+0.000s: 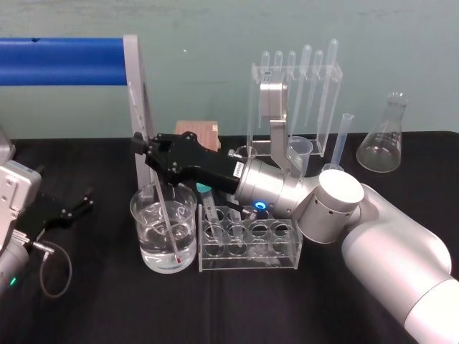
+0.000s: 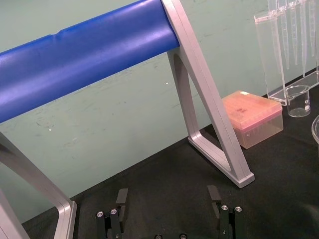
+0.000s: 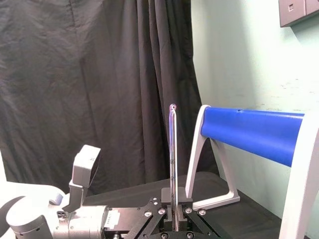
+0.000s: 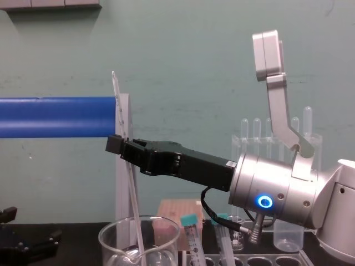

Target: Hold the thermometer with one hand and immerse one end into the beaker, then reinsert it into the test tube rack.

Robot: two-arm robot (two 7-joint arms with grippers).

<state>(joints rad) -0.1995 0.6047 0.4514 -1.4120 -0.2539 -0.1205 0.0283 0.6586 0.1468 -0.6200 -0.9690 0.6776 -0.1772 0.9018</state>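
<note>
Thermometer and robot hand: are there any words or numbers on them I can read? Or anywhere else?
Nothing can be read.
White sticker on the right gripper, which holds the thermometer: print too small.
Thermometer: dark marks only, no readable numbers.
Capped tube in the rack: scale lines, too small.
Left gripper, parked open at the left: no text seen.

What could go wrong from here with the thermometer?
The right arm's jaws pinch the thin glass thermometer tilted, red tip near the beaker's floor: pushing down might crack it. Lifting out, it could catch the rim or the tubes in the rack alongside. Left arm rests parked beside the beaker.
</note>
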